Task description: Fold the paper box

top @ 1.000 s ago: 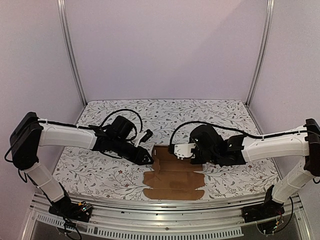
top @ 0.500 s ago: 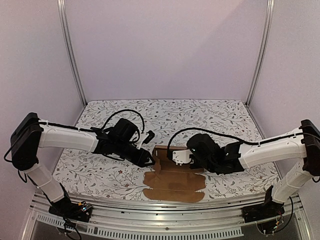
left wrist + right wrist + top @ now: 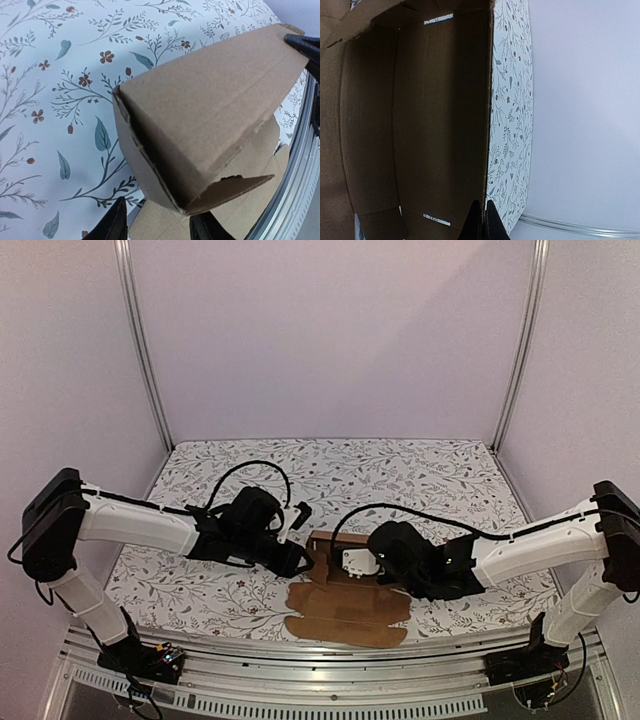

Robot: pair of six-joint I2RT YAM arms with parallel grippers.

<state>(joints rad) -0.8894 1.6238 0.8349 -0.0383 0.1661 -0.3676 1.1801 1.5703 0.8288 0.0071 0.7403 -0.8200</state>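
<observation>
The paper box (image 3: 350, 610) is a brown cardboard sheet lying near the table's front edge, its far panel lifted upright. In the right wrist view my right gripper (image 3: 482, 220) is shut on the edge of that upright wall (image 3: 435, 115), whose inner side faces the camera. From above, the right gripper (image 3: 346, 559) sits at the raised panel's right side. My left gripper (image 3: 303, 558) is at the box's left corner. Its jaws (image 3: 160, 229) stand open just below the folded corner (image 3: 200, 105), with flat cardboard under them.
A floral cloth (image 3: 400, 470) covers the table. A metal rail (image 3: 330, 652) runs along the front edge, close to the box. Frame posts (image 3: 142, 340) (image 3: 520, 340) stand at the back corners, with plain walls behind.
The right gripper has pulled left and toward the front, tipping the raised far panel forward. The left arm has moved slightly right at the box corner.
</observation>
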